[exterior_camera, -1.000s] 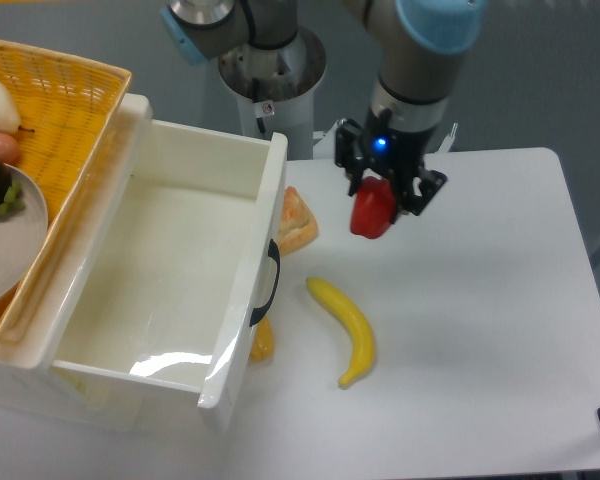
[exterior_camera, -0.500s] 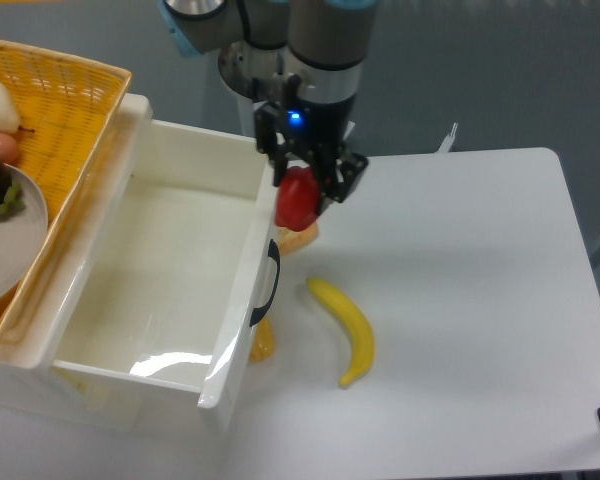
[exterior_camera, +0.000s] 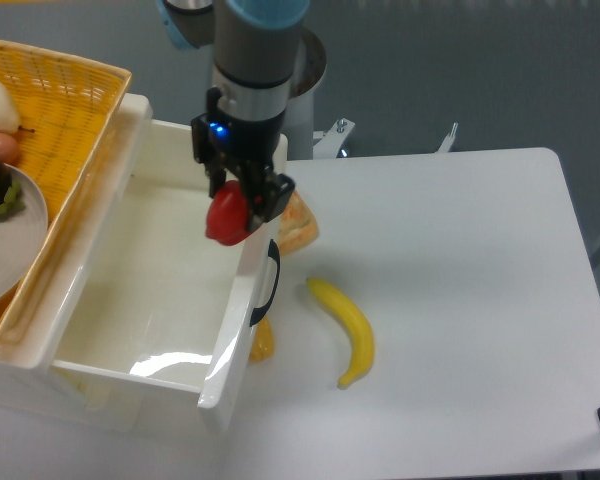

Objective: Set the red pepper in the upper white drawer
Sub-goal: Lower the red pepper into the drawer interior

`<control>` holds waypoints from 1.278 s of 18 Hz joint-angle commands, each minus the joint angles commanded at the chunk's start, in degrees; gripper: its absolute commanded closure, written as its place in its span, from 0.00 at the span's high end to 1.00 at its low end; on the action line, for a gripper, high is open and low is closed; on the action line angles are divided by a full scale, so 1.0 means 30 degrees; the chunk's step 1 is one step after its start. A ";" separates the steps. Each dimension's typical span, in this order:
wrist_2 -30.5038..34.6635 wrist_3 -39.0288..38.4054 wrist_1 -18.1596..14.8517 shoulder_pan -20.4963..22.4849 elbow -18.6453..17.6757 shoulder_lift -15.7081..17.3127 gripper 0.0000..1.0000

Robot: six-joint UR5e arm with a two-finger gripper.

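Red pepper (exterior_camera: 226, 217) held above the upper white drawer (exterior_camera: 140, 290).
Glossy red pepper, lifted clear, overlapping the drawer's right front wall near the dark curved handle; the deep white drawer stands pulled open, interior bare.

The black two-finger gripper (exterior_camera: 239, 200) clamps the small glossy red bell pepper (exterior_camera: 226, 217) in the air, above the right inner edge of the large glossy white plastic drawer (exterior_camera: 130, 290), which sits open at the left side of the white table (exterior_camera: 460, 300). A curved yellow banana (exterior_camera: 347, 329) lies near the table's middle. A yellow wicker basket (exterior_camera: 60, 110) rests on the cabinet left of the drawer, at the far-left corner.
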 joint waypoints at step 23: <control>0.0146 0.2137 0.1905 -0.1788 -0.1406 -0.1789 0.10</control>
